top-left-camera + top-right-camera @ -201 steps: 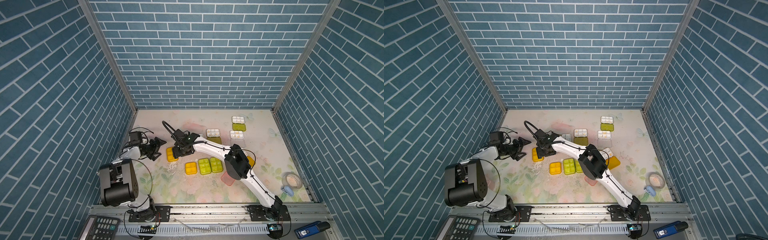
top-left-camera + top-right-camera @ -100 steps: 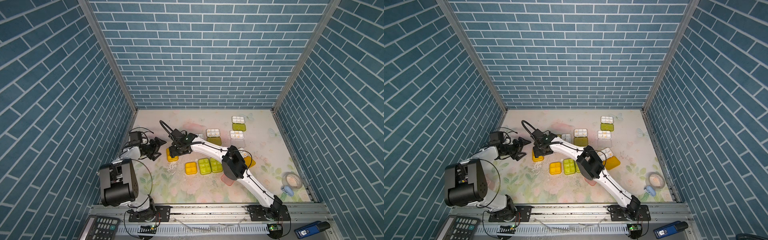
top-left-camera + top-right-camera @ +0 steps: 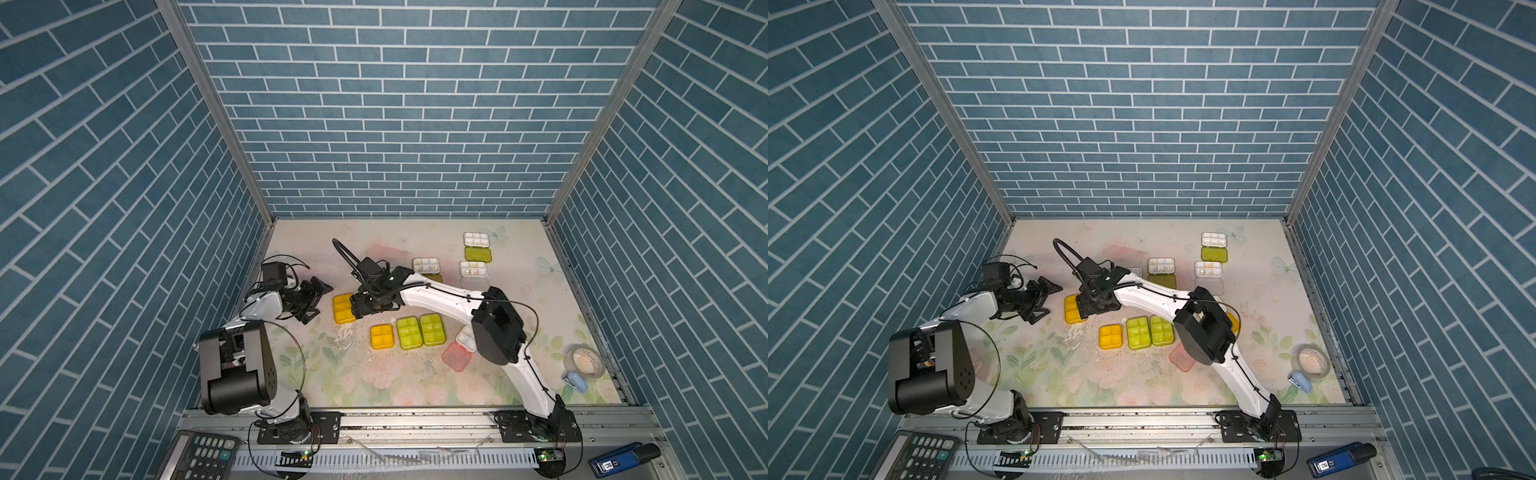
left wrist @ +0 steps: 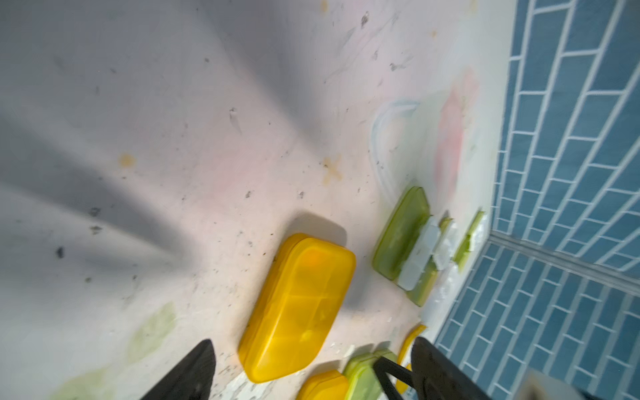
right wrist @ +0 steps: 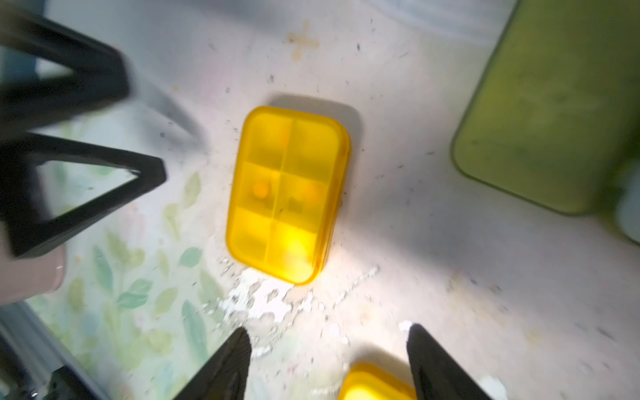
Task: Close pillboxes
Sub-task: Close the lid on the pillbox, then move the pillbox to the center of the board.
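blue brick-patterned walls are enclosing a floral table mat [image 3: 374, 386], scuffed and speckled with crumbs. i am hovering my right gripper [image 5: 329, 360] close over an orange-yellow pillbox [image 5: 289, 194] on the mat's left side. its jaws are standing partly apart and gripping nothing. my left gripper [image 3: 318, 297] is waiting just beside the same box, jaws also apart and empty.

nearer the front, a smaller yellow box [image 3: 381, 336] and two lime green boxes [image 3: 409, 332] are lying shut. further back, three are lying open with white trays showing: the far green-lidded box [image 3: 476, 240], the middle box [image 3: 426, 264] and the clear-lidded box [image 3: 473, 269]. a pink-lidded box [image 3: 456, 357] is lying open, partly under my right arm.

the orange-yellow lid is looking flush, so i am judging this one done. to finish cleanly, i should be rising straight up so a finger is not dragging the box. for the next lid, i should be folding it over its hinge and pressing near the free edge. the left gripper should be bracing the tray against sliding.
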`<state>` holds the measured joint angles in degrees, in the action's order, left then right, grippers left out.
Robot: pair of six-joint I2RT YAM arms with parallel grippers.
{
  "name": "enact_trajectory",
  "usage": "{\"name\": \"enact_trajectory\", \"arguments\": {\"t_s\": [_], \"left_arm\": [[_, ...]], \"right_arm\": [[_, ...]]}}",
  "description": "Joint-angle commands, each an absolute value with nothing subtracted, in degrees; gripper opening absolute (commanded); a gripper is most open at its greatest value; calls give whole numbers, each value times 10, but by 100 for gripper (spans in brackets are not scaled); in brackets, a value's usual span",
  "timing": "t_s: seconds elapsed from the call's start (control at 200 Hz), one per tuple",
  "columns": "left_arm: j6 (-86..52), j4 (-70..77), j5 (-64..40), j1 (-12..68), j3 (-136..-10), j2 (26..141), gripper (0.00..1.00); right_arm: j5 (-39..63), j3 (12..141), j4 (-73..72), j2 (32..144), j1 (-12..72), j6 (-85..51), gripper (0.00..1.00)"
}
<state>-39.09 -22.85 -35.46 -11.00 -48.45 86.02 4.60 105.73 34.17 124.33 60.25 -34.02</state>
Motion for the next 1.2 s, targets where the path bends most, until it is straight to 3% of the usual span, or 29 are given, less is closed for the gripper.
{"name": "enact_trajectory", "arguments": {"t_s": [0.0, 0.22, 0.425, 0.82, 1.19], "left_arm": [[-319, -326, -241, -62, -527, 844, 91], [-266, -406, -96, 37, -582, 872, 93], [-248, -453, -12, 102, -627, 931, 94], [-219, -457, -19, 149, -672, 1013, 97], [-213, -482, 6, 149, -705, 1069, 85]], "right_arm": [[7, 975, 282, 1143, 596, -329, 75], [-17, 791, 236, 1012, 564, -320, 83], [-20, 703, 212, 948, 545, -319, 88], [-5, 656, 182, 919, 543, -324, 88], [-5, 629, 175, 893, 541, -335, 85]]}}
